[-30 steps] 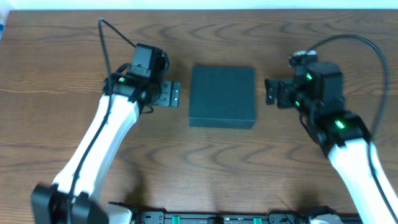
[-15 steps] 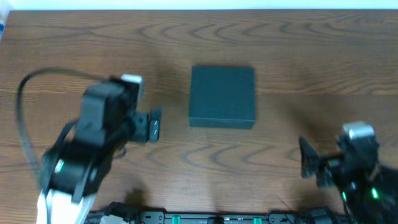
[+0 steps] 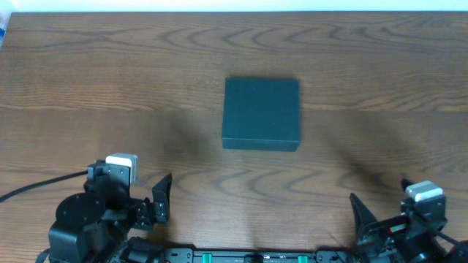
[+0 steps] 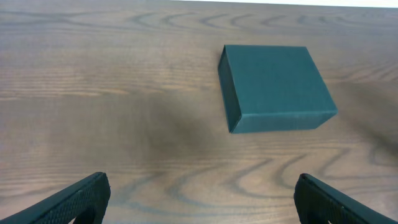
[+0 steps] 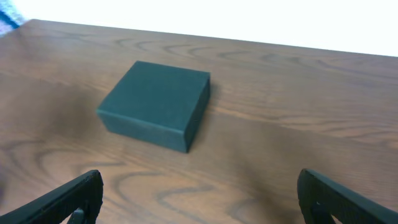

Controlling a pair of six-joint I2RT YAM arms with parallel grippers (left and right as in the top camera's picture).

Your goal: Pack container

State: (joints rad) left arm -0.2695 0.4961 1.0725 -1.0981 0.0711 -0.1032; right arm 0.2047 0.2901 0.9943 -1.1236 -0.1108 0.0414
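Both the left pincer [image 4: 199, 198] and the right pincer [image 5: 199, 194] are released, holding nothing. The box [image 3: 261, 114], lid shut, sits on the table [image 3: 73, 88] well ahead, between them. Packing looks finished, so park the arms without nudging it.

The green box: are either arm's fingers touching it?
Apart. The overhead view shows a wide stretch of table between the container and both the left fingers and the right fingers, which are near the front edge.
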